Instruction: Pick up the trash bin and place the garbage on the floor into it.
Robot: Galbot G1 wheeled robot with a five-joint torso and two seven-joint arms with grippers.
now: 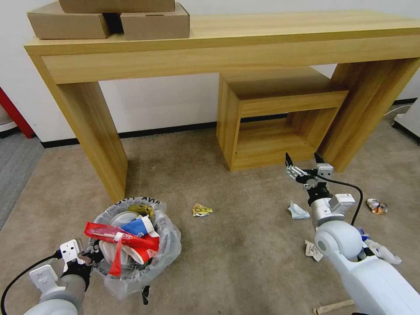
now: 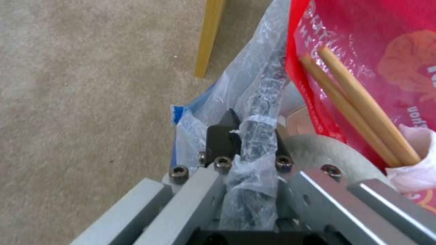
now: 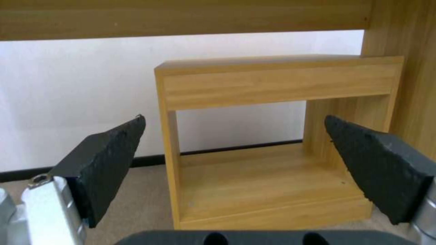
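Note:
The trash bin (image 1: 169, 246), lined with a crinkly clear bag, is at the lower left, tilted and holding a red wrapper (image 1: 114, 236), crushed cups and sticks. My left gripper (image 1: 92, 256) is shut on its near rim; in the left wrist view that gripper (image 2: 254, 134) pinches the bagged rim (image 2: 265, 81) beside the red wrapper (image 2: 363, 47). My right gripper (image 1: 304, 168) hovers open above the carpet, empty, facing the small shelf (image 3: 272, 81). Garbage lies on the floor: a yellow wrapper (image 1: 201, 210), white crumpled paper (image 1: 297, 211), a crushed can (image 1: 376, 206), a paper scrap (image 1: 312, 250) and a wooden stick (image 1: 334, 307).
A long wooden console table (image 1: 227, 48) stands against the wall with cardboard boxes (image 1: 109, 19) on top and a small open shelf unit (image 1: 275, 118) under it. Its left leg (image 1: 94, 135) rises just behind the bin. Open carpet lies between the two arms.

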